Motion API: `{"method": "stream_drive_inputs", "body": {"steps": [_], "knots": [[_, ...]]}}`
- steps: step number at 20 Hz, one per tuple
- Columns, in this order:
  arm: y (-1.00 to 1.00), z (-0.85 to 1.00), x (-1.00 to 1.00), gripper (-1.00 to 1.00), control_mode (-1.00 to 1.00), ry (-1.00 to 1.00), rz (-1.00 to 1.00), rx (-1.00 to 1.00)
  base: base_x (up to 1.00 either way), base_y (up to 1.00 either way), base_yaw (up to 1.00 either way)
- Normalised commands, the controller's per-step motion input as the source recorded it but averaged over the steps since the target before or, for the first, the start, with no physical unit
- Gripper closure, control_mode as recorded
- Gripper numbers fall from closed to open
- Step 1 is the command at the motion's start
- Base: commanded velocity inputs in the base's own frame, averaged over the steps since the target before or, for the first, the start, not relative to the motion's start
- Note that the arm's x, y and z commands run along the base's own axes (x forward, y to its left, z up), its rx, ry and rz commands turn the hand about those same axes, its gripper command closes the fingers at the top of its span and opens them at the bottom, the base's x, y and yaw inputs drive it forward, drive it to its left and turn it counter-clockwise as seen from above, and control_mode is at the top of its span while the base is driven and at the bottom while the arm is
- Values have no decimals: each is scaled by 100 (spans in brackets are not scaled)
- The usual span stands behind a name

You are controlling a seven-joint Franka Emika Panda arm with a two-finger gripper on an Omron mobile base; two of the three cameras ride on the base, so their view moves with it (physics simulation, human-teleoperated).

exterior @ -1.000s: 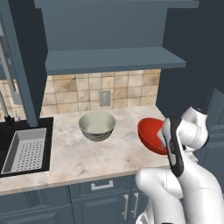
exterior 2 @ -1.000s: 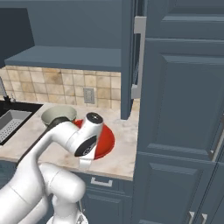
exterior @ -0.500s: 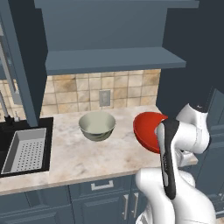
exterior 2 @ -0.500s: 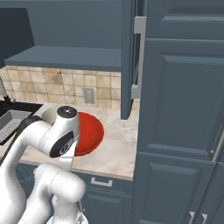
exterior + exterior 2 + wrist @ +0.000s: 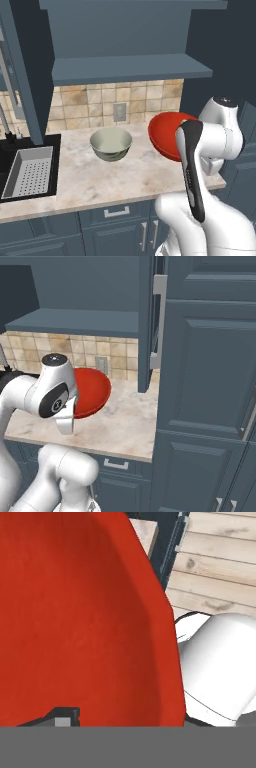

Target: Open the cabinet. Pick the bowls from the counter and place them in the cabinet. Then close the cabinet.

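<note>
With the cabinet (image 5: 125, 70) open, the end effector (image 5: 65, 719), clamped on the tilted red bowl (image 5: 167, 135) above the counter (image 5: 100, 175), must next raise it onto the shelf (image 5: 75, 323); the cream bowl (image 5: 111, 144) waits.

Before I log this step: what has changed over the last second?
The red bowl has come up off the counter in the arm's grip, tilted on edge and carried up and left, toward the open cabinet. The cream bowl, the counter and the cabinet doors stayed as they were.
</note>
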Motion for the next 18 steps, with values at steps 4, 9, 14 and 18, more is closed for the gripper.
{"method": "stream_drive_inputs", "body": {"steps": [4,9,14,18], "knots": [[1,55,2,100,-100,-4,5,-3,0,0,0],[3,46,1,100,-100,-15,2,0,0,0,0],[3,26,12,100,-100,-17,0,0,0,0,0],[1,14,33,100,-100,-12,0,0,0,0,0]]}}
